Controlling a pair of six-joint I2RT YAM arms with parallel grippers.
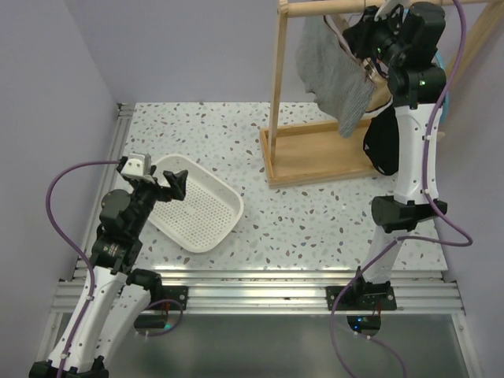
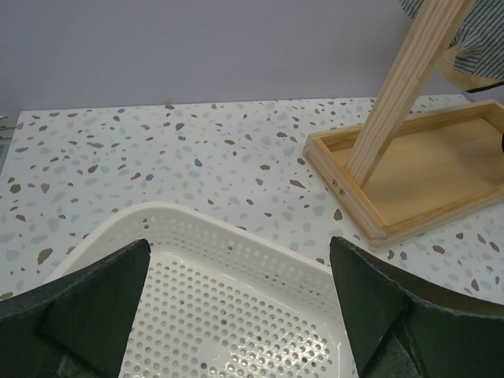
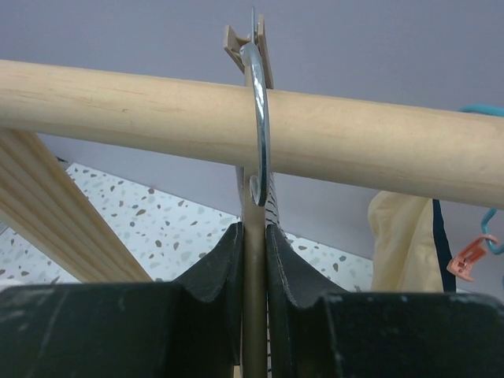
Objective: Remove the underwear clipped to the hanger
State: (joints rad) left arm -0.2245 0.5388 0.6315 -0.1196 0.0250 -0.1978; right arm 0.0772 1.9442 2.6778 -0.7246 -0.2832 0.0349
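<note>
Hanger (image 3: pixel 253 206) neck, upright, is clenched in my right tool (image 3: pixel 253 250); grey striped underwear (image 1: pixel 332 67) hangs below it; left tool (image 2: pixel 240 246) released.

Near left, basket (image 1: pixel 234 201); far right, rack (image 1: pixel 277 87) with underwear (image 1: pixel 331 67) on it.

Rail (image 3: pixel 354 150) bare matt wood; hook (image 3: pixel 260 118) shiny metal; basket (image 2: pixel 236 240) glossy perforated plastic; striped underwear (image 1: pixel 335 71) cloth.

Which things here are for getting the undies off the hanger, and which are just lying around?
For the job: grey underwear, black underwear, beige underwear, hanger, right fingers clamped on it.
Just there: basket, rack, left fingers, open.
</note>
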